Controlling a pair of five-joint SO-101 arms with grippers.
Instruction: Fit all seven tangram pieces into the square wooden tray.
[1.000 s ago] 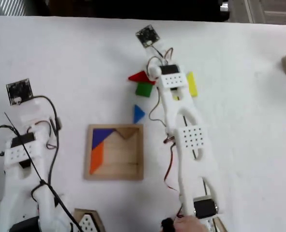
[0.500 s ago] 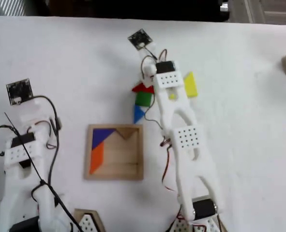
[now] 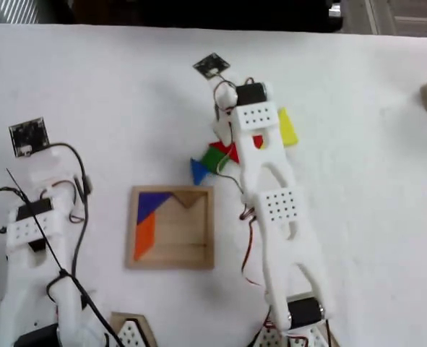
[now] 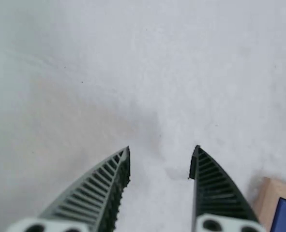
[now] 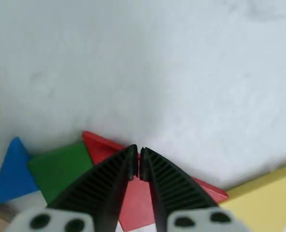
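Wooden and square, the tray (image 3: 173, 253) lies between the two arms, toward the near edge of the white table (image 3: 365, 188). A dark blue piece (image 3: 152, 203) fills the tray's far left corner, and an orange piece (image 3: 145, 237) lies against the left wall next to it.

Just beyond the tray's far right corner, a blue triangle (image 3: 197, 170), a green piece (image 3: 214, 157) and a red piece (image 3: 231, 150) lie in a touching row. A yellow piece (image 3: 287, 126) lies on the other side of the right arm, toward the table's right edge.

The right gripper (image 5: 137, 154) has its fingers drawn narrow, almost meeting, with nothing between them and the tips over the red piece.

The left gripper (image 4: 159, 154) hangs over bare table near a tray corner, with its fingers partly open and holding nothing.
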